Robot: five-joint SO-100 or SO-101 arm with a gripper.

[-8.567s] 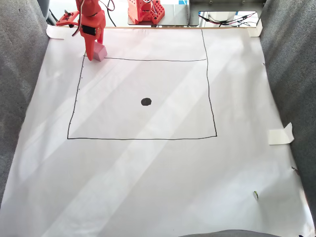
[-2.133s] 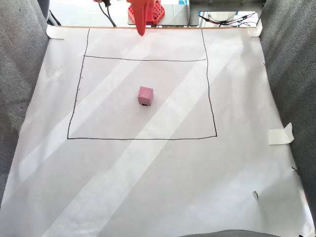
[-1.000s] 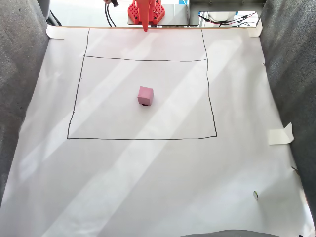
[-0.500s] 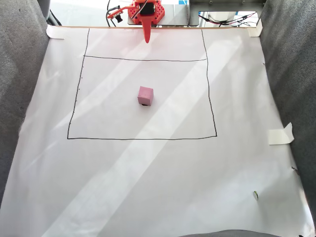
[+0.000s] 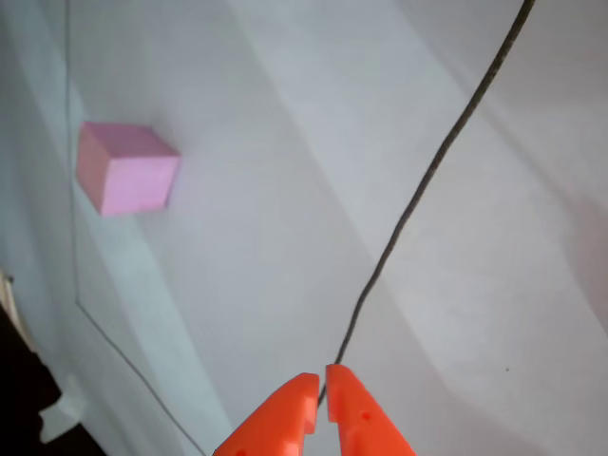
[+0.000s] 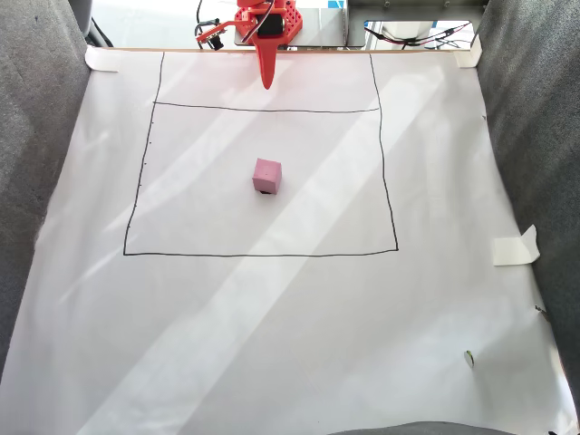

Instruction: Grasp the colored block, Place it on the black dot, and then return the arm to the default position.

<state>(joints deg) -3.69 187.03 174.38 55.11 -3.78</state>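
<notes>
Stage: the placing looks done, judging by how things are lying; the return to the default position appears to be what is left.
Colored block [image 6: 266, 176]: 1 pink cube sitting on the white paper [image 6: 272, 344] inside the drawn square [image 6: 390, 181], free of the jaws. In the other view it [image 5: 125, 169] is lying up and to the left, well apart from the orange tips.
Black dot [image 6: 264, 192]: only a thin dark sliver is peeking out at the block's near lower edge in the fixed view, so the block is resting over it.
Gripper [image 6: 266, 84]: hanging at the far edge of the paper, tip pointing toward the block, near the arm's base. In the other view the gripper [image 5: 321, 382] is showing its 2 fingers meeting at the tip with only a hairline slit between them; the jaws are narrow and holding nothing.
Key relation: the block is lying straight ahead of the tip in the fixed view, well apart, with 1 drawn line between them; any coming move is pulling away from it, not toward it.
Risk: low, in my judgement, since nothing is lying near the jaws.
</notes>
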